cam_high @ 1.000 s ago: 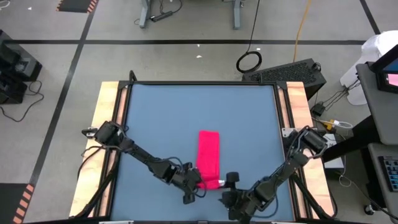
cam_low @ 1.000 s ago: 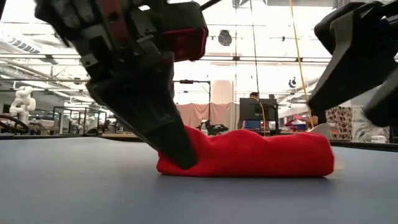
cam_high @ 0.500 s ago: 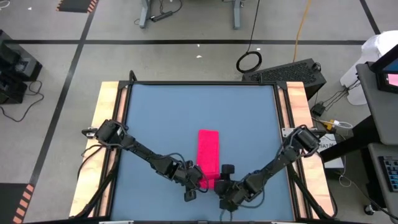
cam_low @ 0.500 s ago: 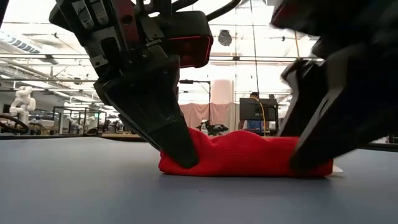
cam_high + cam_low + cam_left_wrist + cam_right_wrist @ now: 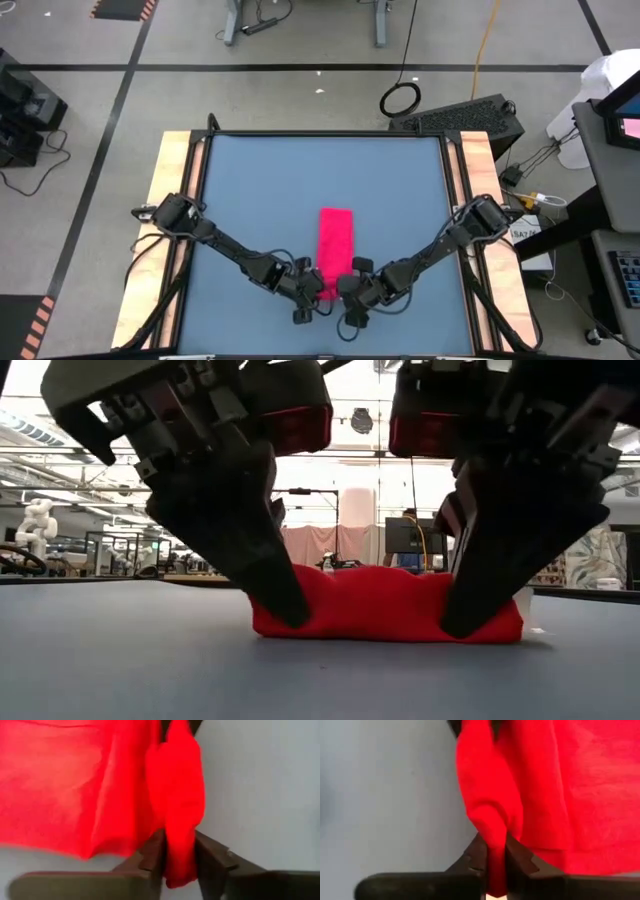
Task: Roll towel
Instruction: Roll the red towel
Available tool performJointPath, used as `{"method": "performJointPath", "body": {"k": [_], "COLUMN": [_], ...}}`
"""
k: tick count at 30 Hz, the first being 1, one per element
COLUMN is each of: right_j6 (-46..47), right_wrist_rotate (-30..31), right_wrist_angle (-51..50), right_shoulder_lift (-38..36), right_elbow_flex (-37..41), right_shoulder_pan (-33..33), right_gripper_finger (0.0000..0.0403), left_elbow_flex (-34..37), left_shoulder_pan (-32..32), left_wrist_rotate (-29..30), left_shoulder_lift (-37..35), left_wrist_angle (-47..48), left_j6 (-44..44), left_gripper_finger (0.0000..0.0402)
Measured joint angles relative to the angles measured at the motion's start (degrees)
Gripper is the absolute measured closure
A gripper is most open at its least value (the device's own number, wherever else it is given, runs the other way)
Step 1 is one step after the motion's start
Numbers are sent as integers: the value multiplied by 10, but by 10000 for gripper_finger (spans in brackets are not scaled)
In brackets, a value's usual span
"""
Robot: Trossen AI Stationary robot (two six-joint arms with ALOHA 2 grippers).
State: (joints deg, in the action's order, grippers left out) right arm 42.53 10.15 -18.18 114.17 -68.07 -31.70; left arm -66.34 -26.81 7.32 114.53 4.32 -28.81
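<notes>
Two end effectors are on the cloth right now, and you've got both clamped at the near end of the towel (image 5: 335, 250), which lies as a folded strip running near-to-far down the middle of the blue table (image 5: 250, 190). Your left end effector (image 5: 176, 862) is pinching a raised ridge of red fabric at the near left corner, and your right end effector (image 5: 494, 857) is clenched on a matching ridge at the near right corner; from table height you can see both sets of fingers biting down into the hem, one on each side. Now, the risks. You could lose a corner: each grip looks to hold only a thin pinch of cloth, so if one arm leads, that fold may slide out and the roll would start crooked. Lift too high and the strip will likely unfold rather than curl over. Drag instead of turning and the whole towel may skid toward the far side, since nothing pins its far end. Watch the wrists too, they sit close together near the near edge and could bump as you turn them. As for writing, a small white label shows at the towel's near right corner, but no brand or readable text shows on the towel or the table here.
</notes>
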Motion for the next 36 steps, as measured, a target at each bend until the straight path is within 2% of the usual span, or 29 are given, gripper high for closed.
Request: {"method": "performJointPath", "body": {"k": [3,6,10,12,16,21,23,27,36], "right_j6": [12,24,27,45,99,108,108,105,100], "right_wrist_rotate": [-30,-62,-91,-106,-124,-140,-158,-182,-187], "right_wrist_angle": [6,18,46,59,73,73,71,72,76], "right_shoulder_lift": [1,1,2,3,5,5,5,5,5], "right_elbow_flex": [0,0,1,1,2,2,2,2,3], "right_shoulder_pan": [4,10,16,17,14,15,21,36,44], "right_gripper_finger": [388,379,366,366,371,372,371,371,370], "left_elbow_flex": [1,1,1,1,1,0,0,0,0], "left_shoulder_pan": [-2,-14,-53,-78,-128,-177,-181,-174,-156], "left_wrist_rotate": [5,7,13,44,142,250,263,279,290], "left_shoulder_lift": [-25,-56,-78,-85,-87,-60,-38,3,48], "left_wrist_angle": [41,105,178,200,149,-3,-54,-93,-94], "left_j6": [8,7,7,7,26,130,180,233,232], "left_gripper_finger": [256,219,201,200,199,199,199,199,199]}}
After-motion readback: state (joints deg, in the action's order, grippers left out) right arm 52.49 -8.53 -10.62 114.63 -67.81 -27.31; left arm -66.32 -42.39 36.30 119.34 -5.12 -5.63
